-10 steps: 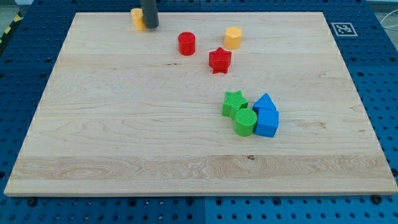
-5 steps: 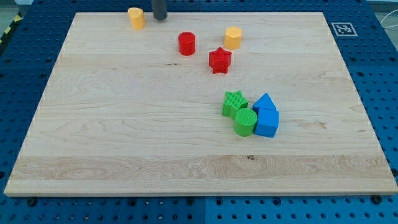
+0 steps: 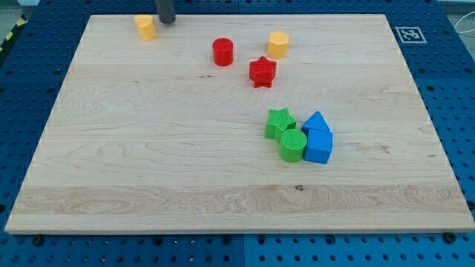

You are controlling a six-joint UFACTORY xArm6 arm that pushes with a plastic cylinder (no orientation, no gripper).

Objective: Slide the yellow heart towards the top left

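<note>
- Sitting near the counter's (image 3: 148, 148) top left corner, the yellow heart (image 3: 145, 27) is a small orange-yellow block, paler on its top face and darker down its sides; from this angle its heart outline is hard to make out.
- It stands alone, just inside the counter's top edge and well apart from every other block.
- The dark rod comes down at the top edge, and my tip (image 3: 166, 21) is just to the right of the heart and a little above it in the view; whether the two touch I cannot tell.
- The arm carries no end effector that opens or closes, only this rod, so nothing is being held.
- Further right along the top sit a red cylinder (image 3: 223, 52) and a yellow hexagon (image 3: 278, 44), with a red star (image 3: 262, 72) just below and between them.
- Lower down, right of centre, four blocks huddle together: a green star (image 3: 280, 122), a green cylinder (image 3: 292, 145) touching it below, and two blue blocks at their right, the upper blue block (image 3: 315, 122) and the lower blue block (image 3: 319, 146).
- A black-and-white marker (image 3: 409, 34) lies just off the counter's top right corner, on the blue pegboard.
</note>
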